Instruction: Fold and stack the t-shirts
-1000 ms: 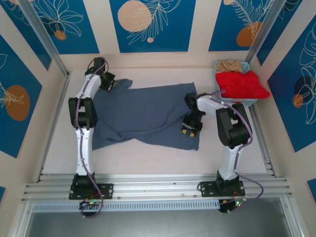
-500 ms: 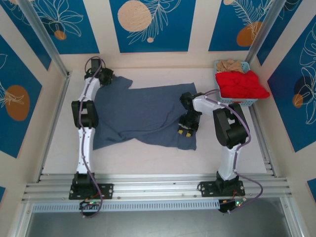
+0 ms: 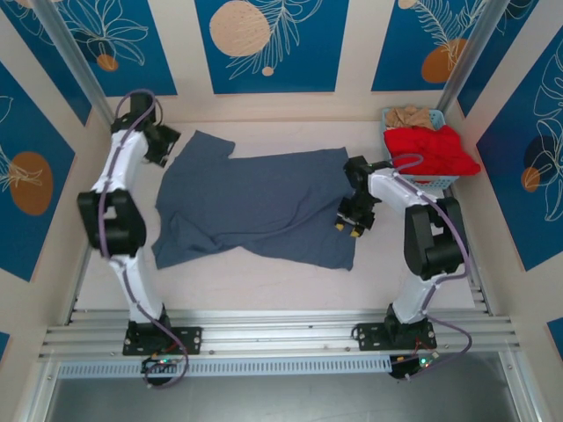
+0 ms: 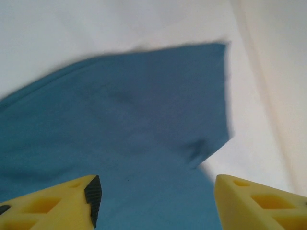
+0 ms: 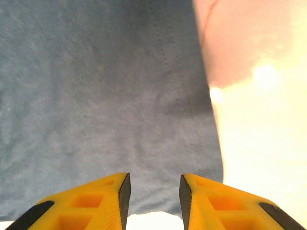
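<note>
The blue shirt (image 3: 255,207) lies spread across the middle of the desk (image 3: 264,283), mostly flat. One sleeve (image 3: 204,146) points to the far left corner, and a loose diagonal crease runs along the near left side. You have an arm at each end of it, which reads as flattening the cloth so that the first fold comes out square. I'd put the task at an early stage, since no fold shows in this shirt yet.

The red shirt (image 3: 433,151) and the beige shirt (image 3: 412,116) sit bunched in the basket (image 3: 420,183) at the far right, well apart from your working area. They are waiting their turn, and there is no stack on the desk yet.

Your left tool (image 4: 154,191) hovers at the far left, by the sleeve. In its wrist view the jaws stand wide, with the sleeve lying flat on the desk beneath them. It holds nothing, and I see no cloth caught on either pad.

Your right tool (image 5: 154,184) sits over the right end of the shirt, close to the hem (image 5: 196,134), with the near corner just below its tips. Its jaws are narrow but parted: you can see cloth and a sliver of desk through the gap, and nothing is pinched between them. Whether the tips brush the fabric I cannot tell from these views.

For the next grab you would likely want both tools on matching edges. Watch the crease on the left, because it could fold in crooked if left as it is.
</note>
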